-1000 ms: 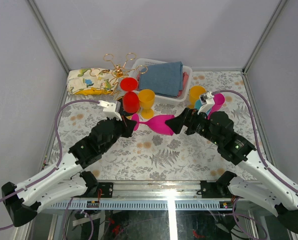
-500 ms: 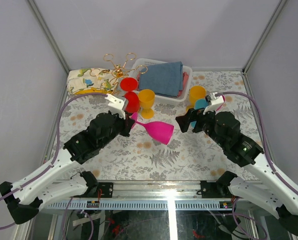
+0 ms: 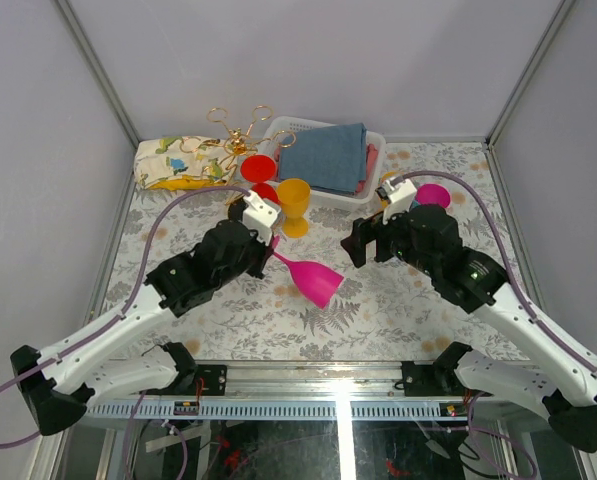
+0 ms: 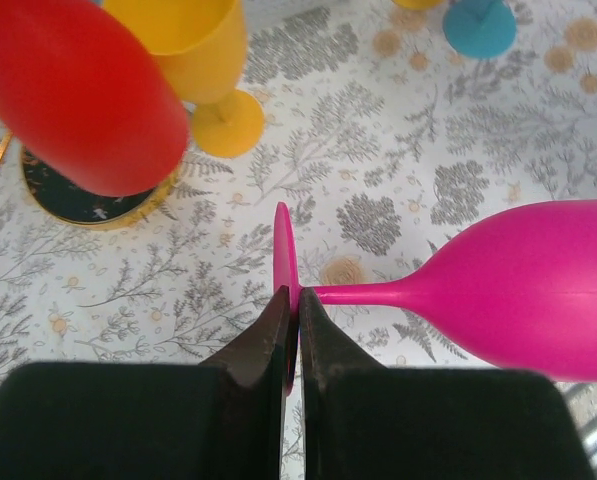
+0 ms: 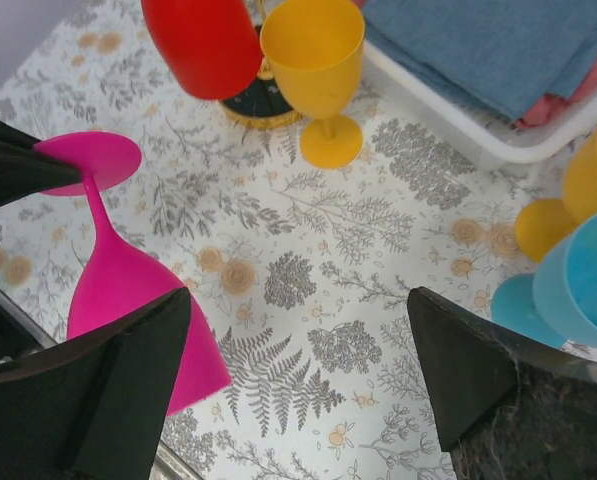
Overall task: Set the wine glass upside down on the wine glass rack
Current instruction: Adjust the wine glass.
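We see the left tool (image 4: 290, 300) clenched on the foot of the pink wine glass (image 4: 518, 300), which lies sideways just in front of the wine glass rack (image 4: 78, 205). The right tool (image 5: 298, 300), further right of the rack, is released and spread wide.

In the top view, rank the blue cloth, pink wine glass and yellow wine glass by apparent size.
1. blue cloth
2. pink wine glass
3. yellow wine glass
The pink one is held sideways, nearer the camera, so its lead over the yellow is unsure.
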